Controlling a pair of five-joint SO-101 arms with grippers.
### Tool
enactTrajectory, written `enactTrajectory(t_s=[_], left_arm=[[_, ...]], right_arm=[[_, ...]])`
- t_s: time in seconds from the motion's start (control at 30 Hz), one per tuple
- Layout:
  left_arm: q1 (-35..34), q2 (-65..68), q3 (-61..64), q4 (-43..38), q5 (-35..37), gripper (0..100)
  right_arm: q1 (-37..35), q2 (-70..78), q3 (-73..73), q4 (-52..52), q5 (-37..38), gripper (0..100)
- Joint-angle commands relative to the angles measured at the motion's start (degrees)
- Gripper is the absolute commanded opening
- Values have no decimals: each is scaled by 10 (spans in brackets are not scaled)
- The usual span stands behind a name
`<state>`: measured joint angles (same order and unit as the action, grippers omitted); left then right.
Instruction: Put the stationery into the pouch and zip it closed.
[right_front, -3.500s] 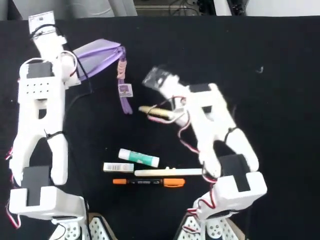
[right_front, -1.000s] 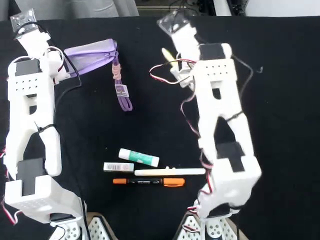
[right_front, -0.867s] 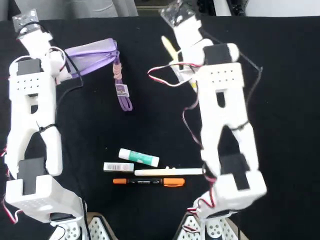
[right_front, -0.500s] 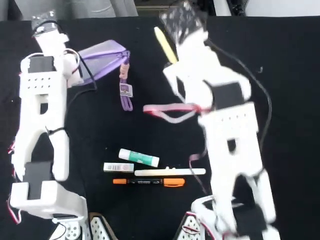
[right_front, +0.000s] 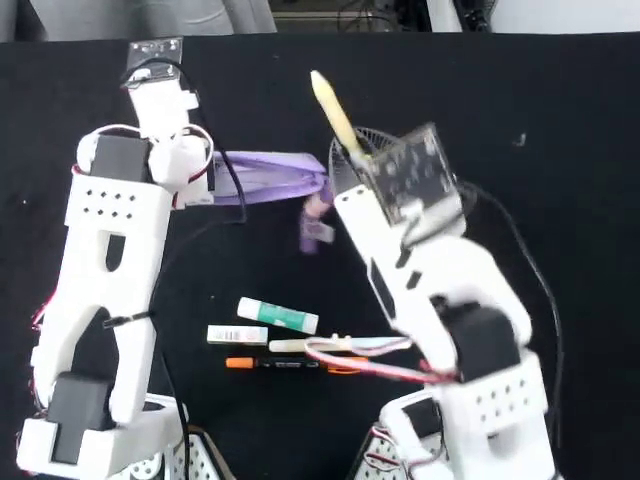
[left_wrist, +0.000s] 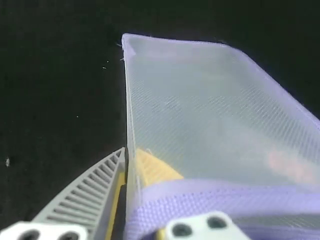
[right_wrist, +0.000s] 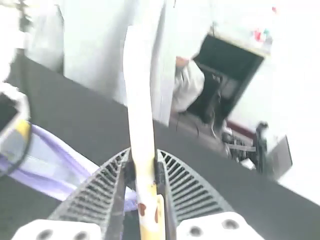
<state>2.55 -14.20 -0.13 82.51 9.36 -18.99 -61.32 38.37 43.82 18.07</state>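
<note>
Right claw (right_wrist: 142, 159) raised with pen (right_front: 335, 105), pouch (right_front: 270, 177) carried toward centre

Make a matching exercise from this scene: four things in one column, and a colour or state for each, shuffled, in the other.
Things:
1. pouch
2. glue stick
3. marker
4. right gripper

Colours or states:
A. orange and black, lying on the table
B. shut on a pale pen
C. purple, clamped in the left gripper
D. white and green, lying on the table

Pairs: 1-C, 2-D, 3-A, 4-B.
</note>
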Motion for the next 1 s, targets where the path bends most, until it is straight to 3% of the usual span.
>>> enactTrajectory(t_s=[0.0,0.23,0.4,0.7,0.97], left_arm=[[8,-27,-7,4,4,29],[8,-21,-69,68,1,29],[9,-21,-116,94,-9,29],[9,-20,-129,109,-24,29],[7,1,-108,115,-25,29]], right_arm=[[-25,-67,25,-34,-5,11],[-33,-226,101,-49,-8,11],[-64,-319,189,-115,-68,11],[-118,-406,330,-244,-84,11],[-120,-462,382,-328,-161,11]])
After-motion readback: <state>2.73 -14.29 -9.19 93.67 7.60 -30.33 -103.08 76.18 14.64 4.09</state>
